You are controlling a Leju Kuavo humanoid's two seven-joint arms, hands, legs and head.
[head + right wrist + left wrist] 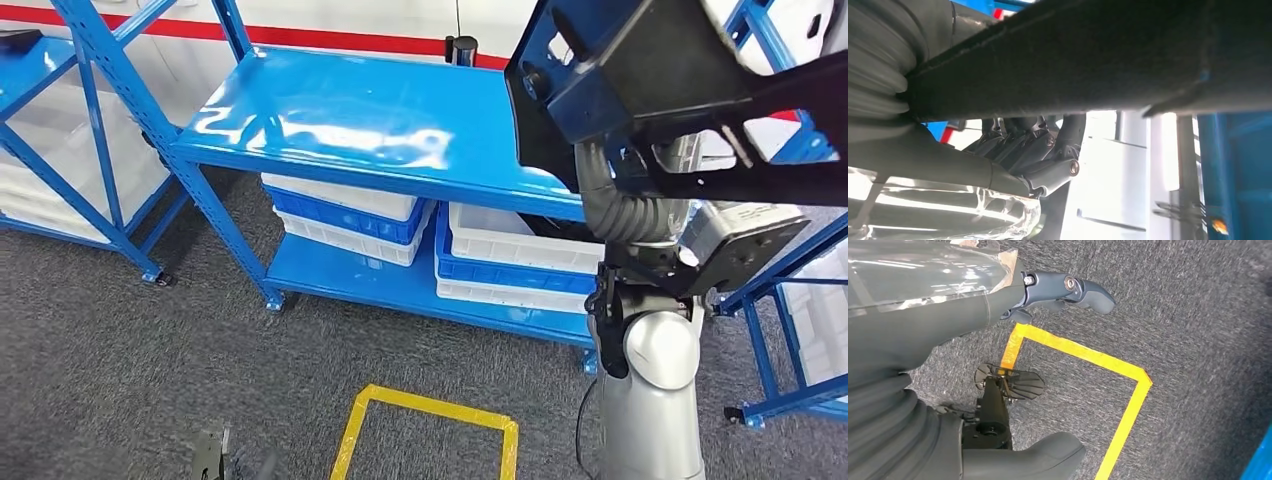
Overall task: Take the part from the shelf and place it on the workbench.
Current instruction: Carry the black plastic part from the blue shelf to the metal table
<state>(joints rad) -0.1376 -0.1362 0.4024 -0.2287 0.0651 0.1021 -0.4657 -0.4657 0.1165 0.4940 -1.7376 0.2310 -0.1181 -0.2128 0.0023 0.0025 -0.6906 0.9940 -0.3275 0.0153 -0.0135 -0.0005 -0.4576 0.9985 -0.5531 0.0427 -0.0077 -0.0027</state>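
1. A blue shelf (360, 115) stands on grey carpet (120, 370), with white and blue bins (350, 215) under its bare top board.
2. In front of the shelf, yellow tape (430, 410) marks a square.
3. The right hand (1038, 150) is raised beside the shelf, its fingers curled around a black part (680, 90).
4. The left hand (1058, 292) hangs over the carpet near the tape, fingers apart and holding nothing.

black part (680, 80) — held aloft, above shelf (350, 120)
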